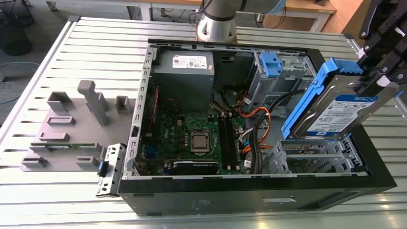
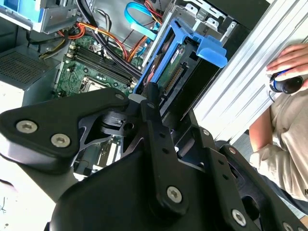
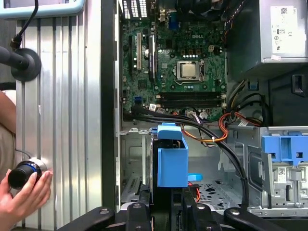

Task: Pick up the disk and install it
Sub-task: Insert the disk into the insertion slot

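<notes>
Silver disk (image 1: 336, 117) (white-and-blue label (image 1: 353, 105)) in blue carrier (image 1: 315, 88); green motherboard (image 1: 184, 129)

White-and-blue label on the disk (image 1: 346, 112), white sticker on power supply (image 1: 184, 76), print unreadable

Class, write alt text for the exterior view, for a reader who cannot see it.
The end effector holds the disk, tilted in its blue carrier, above the drive cage at the exterior view's right of an open computer case. Inside are the motherboard and grey power supply; a grey fixture sits on the table beside it.
</notes>
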Motion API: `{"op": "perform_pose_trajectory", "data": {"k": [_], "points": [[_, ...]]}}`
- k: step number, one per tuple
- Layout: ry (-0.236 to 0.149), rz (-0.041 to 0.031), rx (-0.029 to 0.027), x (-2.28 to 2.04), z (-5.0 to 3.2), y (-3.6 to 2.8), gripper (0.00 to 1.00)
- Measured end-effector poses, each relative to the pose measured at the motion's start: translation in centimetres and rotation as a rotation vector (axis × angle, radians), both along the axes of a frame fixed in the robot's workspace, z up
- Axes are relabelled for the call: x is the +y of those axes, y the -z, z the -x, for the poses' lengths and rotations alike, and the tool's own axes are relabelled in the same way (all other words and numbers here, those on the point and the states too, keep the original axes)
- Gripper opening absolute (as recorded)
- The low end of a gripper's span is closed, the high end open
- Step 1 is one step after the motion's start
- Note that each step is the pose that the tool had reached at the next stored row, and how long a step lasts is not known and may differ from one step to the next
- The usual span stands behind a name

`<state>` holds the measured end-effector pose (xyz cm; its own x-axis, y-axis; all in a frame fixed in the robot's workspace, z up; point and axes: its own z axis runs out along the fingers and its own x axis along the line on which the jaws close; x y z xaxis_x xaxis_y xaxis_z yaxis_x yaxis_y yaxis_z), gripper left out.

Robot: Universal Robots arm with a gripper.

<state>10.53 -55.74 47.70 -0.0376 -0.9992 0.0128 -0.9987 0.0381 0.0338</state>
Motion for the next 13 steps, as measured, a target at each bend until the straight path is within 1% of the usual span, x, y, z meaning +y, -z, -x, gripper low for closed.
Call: {"op": "perform_pose_trajectory", "data": {"k": [4, 7, 9, 13], "points": [[0.0, -0.0001, 0.0, -0.31, 0.0, 0.06, 0.35], [0.0, -0.0003, 0.0003, -0.51, -0.04, 0.23, 0.35], [0.0, -0.0002, 0.001, -0.6, -0.12, 0.4, 0.35], [0.0, -0.0001, 0.0026, -0.64, -0.52, 0.67, 0.35]]}}
